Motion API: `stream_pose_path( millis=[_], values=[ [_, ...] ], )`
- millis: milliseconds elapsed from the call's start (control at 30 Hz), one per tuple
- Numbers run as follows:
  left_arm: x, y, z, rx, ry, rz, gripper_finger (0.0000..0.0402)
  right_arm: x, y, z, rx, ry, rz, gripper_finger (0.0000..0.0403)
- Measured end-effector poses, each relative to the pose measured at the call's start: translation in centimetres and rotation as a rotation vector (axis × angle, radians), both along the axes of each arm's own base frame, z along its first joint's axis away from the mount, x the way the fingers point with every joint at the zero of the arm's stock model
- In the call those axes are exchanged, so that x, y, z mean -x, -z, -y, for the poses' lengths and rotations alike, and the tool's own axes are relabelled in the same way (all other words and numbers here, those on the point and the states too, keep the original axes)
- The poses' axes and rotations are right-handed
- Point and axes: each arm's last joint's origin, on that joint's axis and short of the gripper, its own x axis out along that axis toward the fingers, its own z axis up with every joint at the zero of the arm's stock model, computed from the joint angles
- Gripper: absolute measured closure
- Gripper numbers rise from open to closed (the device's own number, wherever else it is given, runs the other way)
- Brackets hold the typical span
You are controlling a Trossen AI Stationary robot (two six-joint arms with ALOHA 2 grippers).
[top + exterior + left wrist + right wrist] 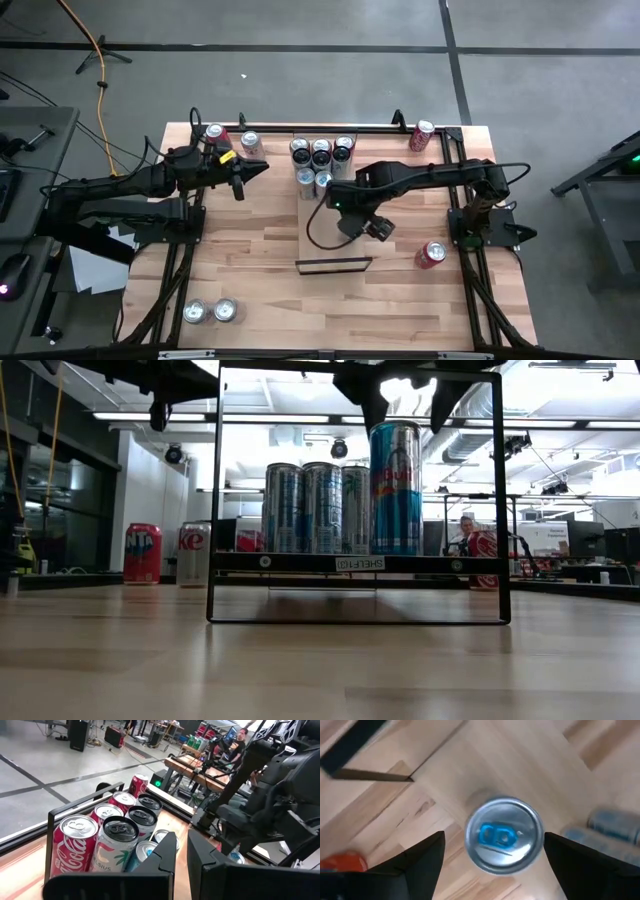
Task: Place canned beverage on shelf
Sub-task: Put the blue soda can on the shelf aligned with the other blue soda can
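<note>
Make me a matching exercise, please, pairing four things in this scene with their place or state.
Things:
1. right gripper
2. left gripper
3. blue-tab can
4. pair of cans

Places or states:
A. at the near-left corner of the table
B. shut, by the far-left cans
C. open, above a can
D. standing on the shelf

Pairs: 1-C, 2-B, 3-D, 4-A.

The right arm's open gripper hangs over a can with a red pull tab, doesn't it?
Not red: the right wrist view shows a blue pull tab on the can. The right gripper does hang open over it.
</note>
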Motion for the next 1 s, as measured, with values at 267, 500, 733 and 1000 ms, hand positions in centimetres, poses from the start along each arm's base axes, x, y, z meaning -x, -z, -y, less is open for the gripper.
stream_pose_path(
  millis=[267,500,733,1000],
  values=[
    [0.0,0.3,0.0,0.006,0.000,-0.026,0.0402,-0.3,-0.1,-0.6,0.017,-0.204,0.059,0.0080],
    [0.0,0.3,0.0,0.006,0.000,-0.026,0.0401,-0.6,-0.1,-0.6,0.025,-0.247,0.084,0.0080],
    [0.0,0.3,0.0,0.008,0.000,-0.026,0.0402,-1.2,1.5,-0.6,0.035,-0.250,0.014,0.0080],
    [0.1,0.3,0.0,0.031,-0.002,-0.027,0.0401,-1.3,1.8,-0.8,0.075,-0.246,0.005,0.0088]
  ],
)
